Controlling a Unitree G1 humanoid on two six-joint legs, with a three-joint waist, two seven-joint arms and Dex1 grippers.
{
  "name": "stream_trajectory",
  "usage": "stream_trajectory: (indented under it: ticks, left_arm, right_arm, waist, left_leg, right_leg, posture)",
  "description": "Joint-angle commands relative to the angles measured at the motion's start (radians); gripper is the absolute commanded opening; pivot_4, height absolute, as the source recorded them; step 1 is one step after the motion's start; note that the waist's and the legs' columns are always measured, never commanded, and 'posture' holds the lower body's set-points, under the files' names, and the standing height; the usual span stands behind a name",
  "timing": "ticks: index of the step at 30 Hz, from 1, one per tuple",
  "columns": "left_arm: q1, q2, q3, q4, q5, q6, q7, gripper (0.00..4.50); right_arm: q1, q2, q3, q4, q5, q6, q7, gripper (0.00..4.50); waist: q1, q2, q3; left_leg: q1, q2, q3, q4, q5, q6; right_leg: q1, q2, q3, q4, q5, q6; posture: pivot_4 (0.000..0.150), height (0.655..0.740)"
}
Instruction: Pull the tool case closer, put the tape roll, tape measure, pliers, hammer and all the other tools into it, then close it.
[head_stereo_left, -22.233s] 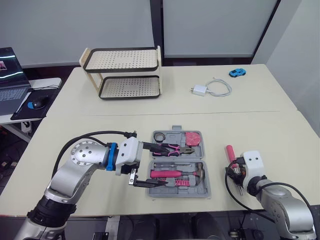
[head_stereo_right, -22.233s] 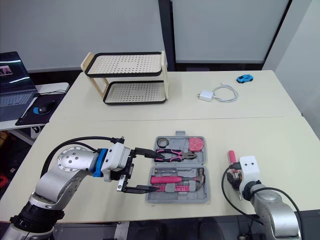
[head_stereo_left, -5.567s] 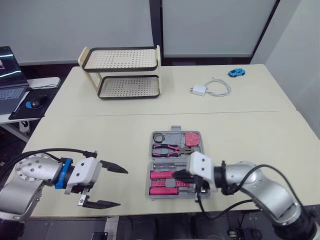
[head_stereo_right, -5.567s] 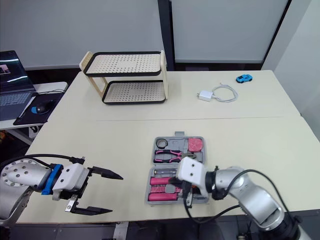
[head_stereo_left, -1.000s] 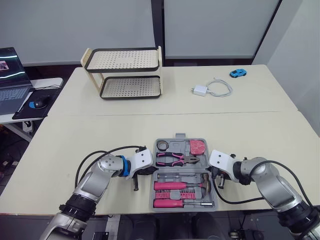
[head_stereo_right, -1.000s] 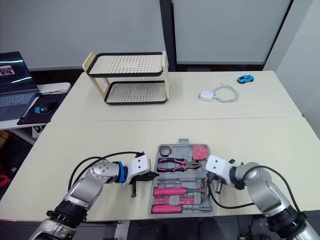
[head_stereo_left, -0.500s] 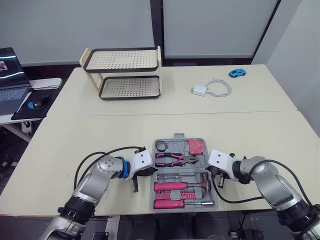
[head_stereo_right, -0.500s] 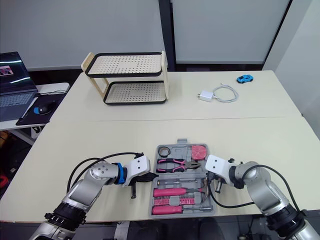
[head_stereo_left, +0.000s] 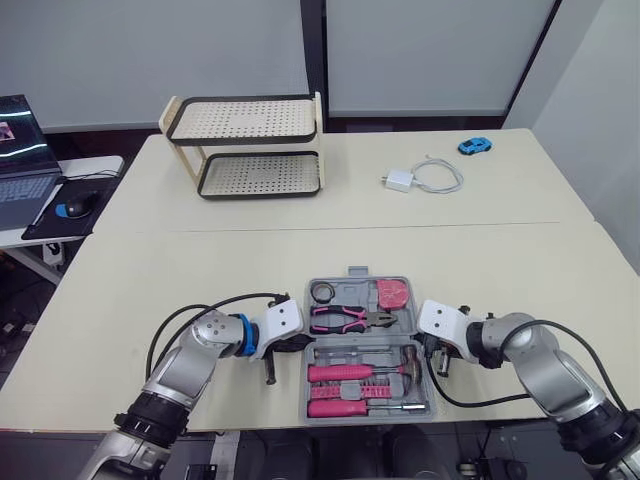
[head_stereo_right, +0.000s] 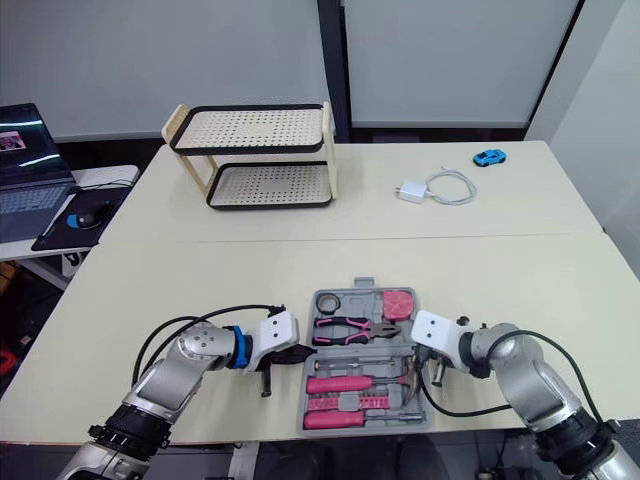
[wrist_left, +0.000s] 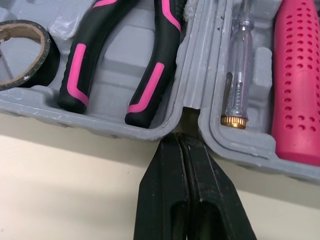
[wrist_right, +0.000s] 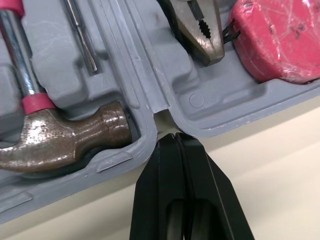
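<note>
Two grippers flank the open tool case (head_stereo_left: 357, 273), which lies flat on the desk (head_stereo_left: 200, 260) close to its near edge; closing it looks like the step in hand.

All compartments seem filled. The hammer (wrist_right: 65, 135) is in the near half, and the pliers (wrist_left: 125, 55), tape measure (wrist_right: 275, 35) and tape roll (wrist_left: 22, 52) are in the far half, so loading is probably done and only the lid is left. The left gripper (wrist_left: 183, 145) has its jaws pressed together, holding nothing, with its tip at the hinge notch on the case's left side. The right gripper (wrist_right: 175, 137) is the same, jaws together and empty, with its tip at the matching notch on the right. Next, I judge, one half must be swung over the other about that hinge, both sides rising evenly so that no tool spills.
</note>
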Motion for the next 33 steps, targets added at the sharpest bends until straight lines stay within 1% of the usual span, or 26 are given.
stream_trajectory:
  ticks: [1, 4, 6, 8, 10, 11, 13, 14, 16, 19, 22, 23, 24, 29, 33]
  left_arm:
    - [0.016, 0.057, 0.049, 0.046, 0.000, -0.032, 0.026, 0.02]
    - [0.055, 0.115, 0.121, 0.043, -0.042, -0.072, 0.033, 0.02]
    - [0.095, 0.160, 0.172, 0.014, -0.083, -0.102, 0.013, 0.02]
    - [0.125, 0.182, 0.204, -0.021, -0.125, -0.120, -0.008, 0.02]
    - [0.172, 0.205, 0.246, -0.096, -0.192, -0.120, -0.047, 0.02]
    - [0.190, 0.212, 0.259, -0.128, -0.212, -0.119, -0.058, 0.00]
    - [0.227, 0.221, 0.268, -0.190, -0.236, -0.130, -0.072, 0.00]
    - [0.236, 0.223, 0.268, -0.208, -0.241, -0.131, -0.074, 0.00]
    - [0.278, 0.214, 0.263, -0.329, -0.311, -0.088, -0.093, 0.00]
    - [0.313, 0.207, 0.217, -0.457, -0.362, -0.045, -0.113, 0.00]
    - [0.313, 0.190, 0.141, -0.502, -0.349, -0.042, -0.122, 0.00]
    - [0.307, 0.184, 0.110, -0.504, -0.333, -0.050, -0.127, 0.00]
    - [0.301, 0.178, 0.077, -0.499, -0.313, -0.059, -0.130, 0.00]
    - [0.248, 0.107, -0.046, -0.422, -0.235, -0.101, -0.107, 0.00]
    - [0.204, 0.046, -0.112, -0.349, -0.175, -0.133, -0.080, 0.00]
  right_arm:
    - [0.005, -0.040, -0.055, 0.014, 0.022, -0.049, -0.001, 0.00]
    - [0.018, -0.088, -0.126, 0.055, 0.058, -0.076, 0.010, 0.00]
    - [0.025, -0.124, -0.180, 0.088, 0.091, -0.105, 0.024, 0.00]
    - [0.022, -0.131, -0.226, 0.110, 0.134, -0.107, 0.032, 0.00]
    - [0.003, -0.115, -0.301, 0.130, 0.215, -0.053, 0.044, 0.00]
    - [-0.009, -0.104, -0.331, 0.140, 0.249, -0.030, 0.044, 0.18]
    - [-0.032, -0.079, -0.392, 0.145, 0.348, 0.088, 0.055, 0.61]
    - [-0.039, -0.074, -0.405, 0.147, 0.378, 0.125, 0.061, 0.92]
    - [-0.094, -0.023, -0.485, 0.178, 0.479, 0.271, 0.020, 1.63]
    - [-0.164, 0.050, -0.582, 0.216, 0.600, 0.445, -0.043, 2.76]
    - [-0.187, 0.086, -0.618, 0.235, 0.658, 0.537, -0.084, 3.90]
    - [-0.190, 0.094, -0.622, 0.245, 0.674, 0.560, -0.091, 4.23]
    - [-0.190, 0.099, -0.624, 0.252, 0.687, 0.572, -0.097, 4.46]
    - [-0.200, 0.134, -0.637, 0.284, 0.723, 0.595, -0.151, 4.46]
    - [-0.188, 0.150, -0.639, 0.287, 0.756, 0.615, -0.171, 4.46]
  waist:
    - [-0.002, 0.000, 0.000]
    - [-0.004, 0.000, 0.000]
    - [-0.005, 0.000, 0.000]
    - [-0.003, 0.001, 0.001]
    - [-0.001, 0.000, 0.001]
    - [-0.001, 0.000, 0.001]
    - [0.001, 0.000, 0.001]
    - [0.002, 0.000, 0.001]
    - [0.001, 0.000, 0.001]
    - [0.001, 0.000, 0.001]
    - [0.002, 0.001, 0.001]
    - [0.002, 0.001, 0.001]
    - [0.002, 0.001, 0.001]
    - [0.001, 0.002, 0.001]
    - [0.000, 0.002, 0.001]
  left_leg:
    - [0.000, 0.000, 0.000, 0.000, 0.000, 0.000]
    - [0.000, 0.000, 0.000, 0.000, 0.000, 0.000]
    - [0.000, 0.001, 0.001, -0.001, 0.000, 0.000]
    - [0.000, 0.001, 0.000, -0.001, 0.000, 0.000]
    - [0.000, 0.001, 0.001, -0.001, 0.000, 0.000]
    - [-0.001, 0.001, 0.001, -0.001, 0.000, 0.000]
    - [-0.001, 0.000, 0.001, -0.001, 0.000, 0.000]
    - [-0.001, 0.001, 0.001, -0.001, 0.000, 0.000]
    - [-0.001, 0.001, 0.001, -0.001, 0.000, 0.000]
    - [-0.001, 0.001, 0.001, -0.001, 0.000, 0.000]
    - [-0.001, 0.001, 0.001, -0.002, 0.000, 0.000]
    - [-0.001, 0.001, 0.001, -0.002, 0.000, 0.000]
    - [-0.001, 0.001, 0.001, -0.002, 0.000, 0.000]
    - [-0.001, 0.000, 0.002, -0.002, 0.000, 0.001]
    - [-0.001, 0.000, 0.002, -0.001, 0.000, 0.001]
  right_leg:
    - [0.000, 0.000, 0.000, 0.000, 0.000, 0.000]
    - [0.000, 0.000, 0.000, 0.000, 0.000, 0.000]
    - [-0.001, 0.000, 0.001, 0.000, 0.000, 0.000]
    - [-0.001, 0.000, 0.000, -0.001, 0.000, 0.000]
    - [-0.001, 0.000, 0.000, -0.001, 0.000, 0.000]
    - [0.000, 0.000, 0.000, -0.002, 0.000, 0.000]
    - [0.000, -0.001, 0.001, -0.002, 0.000, 0.000]
    - [0.000, -0.001, 0.001, -0.002, 0.000, 0.000]
    - [0.000, -0.001, 0.001, -0.002, 0.000, 0.000]
    - [0.000, -0.001, 0.001, -0.003, 0.000, 0.000]
    - [0.000, -0.001, 0.001, -0.003, 0.000, 0.000]
    - [0.000, -0.001, 0.001, -0.003, 0.000, 0.000]
    - [0.000, -0.001, 0.001, -0.003, 0.000, 0.000]
    - [0.000, -0.001, 0.001, -0.003, 0.000, 0.000]
    - [0.000, 0.000, 0.001, -0.002, 0.000, 0.000]
  posture:
    - [0.150, 0.7400]
    - [0.150, 0.7400]
    - [0.150, 0.7400]
    - [0.150, 0.7400]
    - [0.150, 0.7400]
    - [0.150, 0.7400]
    - [0.150, 0.7400]
    - [0.150, 0.7400]
    - [0.150, 0.7400]
    - [0.150, 0.7400]
    - [0.150, 0.7400]
    - [0.150, 0.7400]
    - [0.150, 0.7400]
    - [0.150, 0.7400]
    - [0.150, 0.7400]
